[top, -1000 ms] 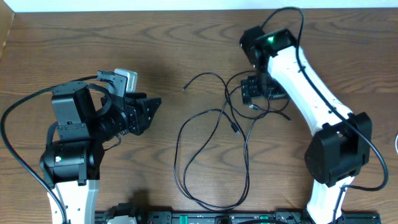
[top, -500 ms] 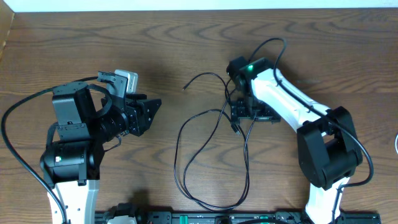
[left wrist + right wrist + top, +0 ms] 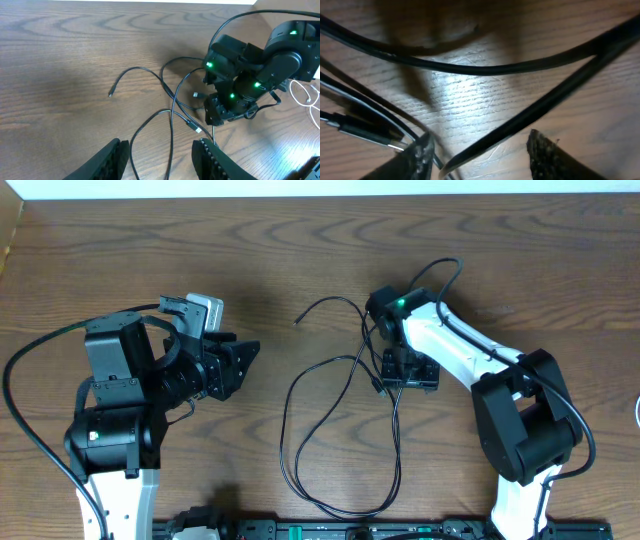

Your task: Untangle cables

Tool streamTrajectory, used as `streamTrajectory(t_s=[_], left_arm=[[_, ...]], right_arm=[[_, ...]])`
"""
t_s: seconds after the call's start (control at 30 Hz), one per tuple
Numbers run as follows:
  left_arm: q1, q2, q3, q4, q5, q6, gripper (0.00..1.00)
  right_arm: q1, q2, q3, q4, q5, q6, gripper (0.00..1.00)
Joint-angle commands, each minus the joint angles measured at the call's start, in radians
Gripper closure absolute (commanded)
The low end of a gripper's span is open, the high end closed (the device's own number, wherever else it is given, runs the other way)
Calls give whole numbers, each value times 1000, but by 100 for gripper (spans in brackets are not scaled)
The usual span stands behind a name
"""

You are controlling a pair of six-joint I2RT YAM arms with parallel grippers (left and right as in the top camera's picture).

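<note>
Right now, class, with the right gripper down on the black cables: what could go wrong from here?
1. Several cables and a plug crowd the right gripper, whose jaws are open; closing may catch two strands, and a pull could tighten the tangle.
2. The left gripper is open and off the cables, so nothing pins them; a lift may drag the whole tangle along.

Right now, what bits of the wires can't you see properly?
- Overhead: the right gripper sits over the spot where the black cables cross, so the tangle under it is hidden.
- Right wrist: the camera is too close and the picture is blurry, so I cannot tell which cable runs between the fingers.
- Left wrist: the white cable is cut off by the right edge.
</note>
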Motion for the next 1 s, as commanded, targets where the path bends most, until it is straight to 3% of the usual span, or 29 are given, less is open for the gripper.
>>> streamTrajectory(t_s=[0.0, 0.03, 0.07, 0.1, 0.13, 0.5, 0.97], left_arm=[[0, -4, 3, -4, 1, 20, 53], [0, -4, 3, -6, 1, 21, 54], [0, -4, 3, -9, 1, 21, 53], [0, -4, 3, -12, 1, 21, 54], [0, -4, 3, -15, 1, 23, 54], [0, -4, 3, -19, 2, 23, 54], [0, -3, 3, -14, 2, 23, 54]], right_arm=[[19, 7, -26, 19, -6, 11, 51], [23, 7, -31, 26, -13, 11, 62], [28, 7, -38, 39, -23, 11, 84], [32, 7, -41, 49, -31, 11, 95], [37, 7, -43, 59, -47, 11, 99], [-15, -33, 93, 212, -241, -178, 99], [-297, -108, 750, -32, -245, -317, 99]])
